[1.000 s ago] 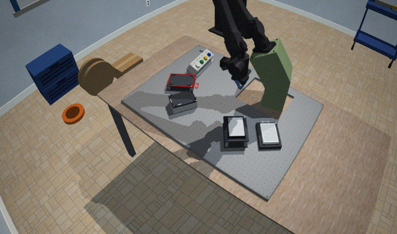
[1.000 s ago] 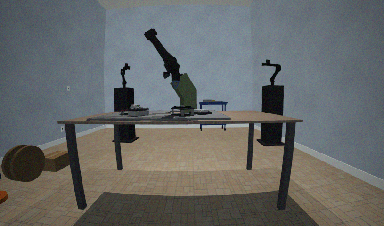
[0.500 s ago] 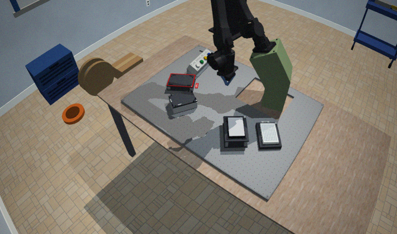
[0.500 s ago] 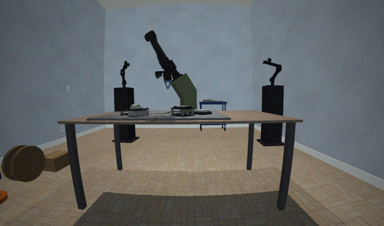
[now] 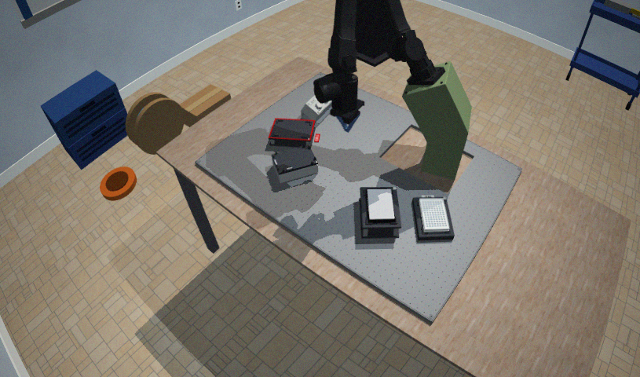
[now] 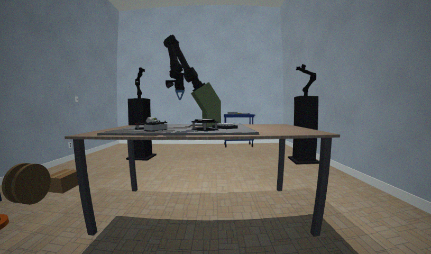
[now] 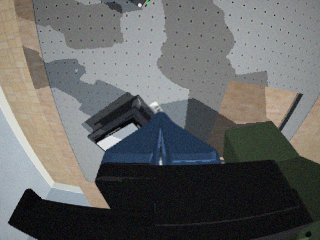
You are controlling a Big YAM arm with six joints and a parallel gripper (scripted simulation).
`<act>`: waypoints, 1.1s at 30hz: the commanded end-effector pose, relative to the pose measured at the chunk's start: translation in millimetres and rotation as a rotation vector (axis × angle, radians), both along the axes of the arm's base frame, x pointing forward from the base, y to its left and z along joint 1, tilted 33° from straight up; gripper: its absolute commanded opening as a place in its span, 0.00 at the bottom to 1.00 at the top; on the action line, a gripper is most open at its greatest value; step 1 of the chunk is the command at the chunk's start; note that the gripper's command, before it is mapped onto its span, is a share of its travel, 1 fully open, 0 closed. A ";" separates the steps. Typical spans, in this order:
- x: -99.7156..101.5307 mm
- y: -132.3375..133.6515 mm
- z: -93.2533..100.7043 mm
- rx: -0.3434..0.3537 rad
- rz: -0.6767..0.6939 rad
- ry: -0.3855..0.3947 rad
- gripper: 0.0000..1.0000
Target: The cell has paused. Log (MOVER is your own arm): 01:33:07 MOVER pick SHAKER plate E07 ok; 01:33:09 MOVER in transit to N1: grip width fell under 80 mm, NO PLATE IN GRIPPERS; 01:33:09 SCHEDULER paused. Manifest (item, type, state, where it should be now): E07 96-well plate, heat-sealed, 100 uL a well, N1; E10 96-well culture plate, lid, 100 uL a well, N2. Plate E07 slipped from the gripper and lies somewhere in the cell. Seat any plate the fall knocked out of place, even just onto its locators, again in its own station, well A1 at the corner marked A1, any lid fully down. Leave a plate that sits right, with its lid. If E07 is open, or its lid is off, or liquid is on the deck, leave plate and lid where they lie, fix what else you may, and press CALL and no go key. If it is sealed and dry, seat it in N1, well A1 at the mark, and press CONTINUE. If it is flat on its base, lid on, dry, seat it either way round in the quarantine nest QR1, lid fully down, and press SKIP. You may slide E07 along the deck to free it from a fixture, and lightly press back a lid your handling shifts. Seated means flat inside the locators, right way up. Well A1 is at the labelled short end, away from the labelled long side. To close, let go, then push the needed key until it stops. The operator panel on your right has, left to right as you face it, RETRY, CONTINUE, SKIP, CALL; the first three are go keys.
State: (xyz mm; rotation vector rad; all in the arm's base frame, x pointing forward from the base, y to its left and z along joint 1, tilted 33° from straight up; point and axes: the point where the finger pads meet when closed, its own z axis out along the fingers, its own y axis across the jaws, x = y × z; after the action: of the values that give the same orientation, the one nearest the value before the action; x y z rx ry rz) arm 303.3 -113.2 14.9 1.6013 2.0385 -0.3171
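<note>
My gripper point(image 5: 349, 123) is shut and empty. It hangs above the deck at the back, just right of the light grey operator panel point(image 5: 314, 107), which my arm partly hides. In the wrist view the blue fingertips point(image 7: 159, 136) are pressed together over the deck, with the raised black nest just to their left. A smooth white-topped plate point(image 5: 380, 204) lies flat in a raised black nest at the front. A plate with visible wells point(image 5: 433, 214) lies flat in the black nest to its right. The gripper also shows high above the table in the exterior view point(image 6: 179, 95).
A red-framed empty nest point(image 5: 290, 129) with a small red tag point(image 5: 317, 137) stands left of the gripper. A dark grey box point(image 5: 294, 166) stands in front of it. My arm's green base point(image 5: 439, 121) rises at the right. The table's far edge is close behind the panel.
</note>
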 end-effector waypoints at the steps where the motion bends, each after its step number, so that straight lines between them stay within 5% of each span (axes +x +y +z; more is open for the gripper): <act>1: -9.2 -15.0 8.9 -0.018 0.036 0.032 0.00; 7: 1.2 -35.6 29.7 -0.026 0.036 0.002 0.00; 20: -11.4 -94.7 63.1 -0.036 0.035 0.001 0.00; 23: -20.1 -95.3 55.4 -0.025 0.036 0.023 0.00; 28: -17.3 -121.8 78.6 -0.041 0.035 0.001 0.00; 33: -43.7 -133.7 71.6 -0.026 0.036 0.027 0.00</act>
State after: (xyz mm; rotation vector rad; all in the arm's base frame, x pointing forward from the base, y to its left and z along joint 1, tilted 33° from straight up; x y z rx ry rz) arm 270.0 -238.1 77.3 1.5948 2.0462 -0.3226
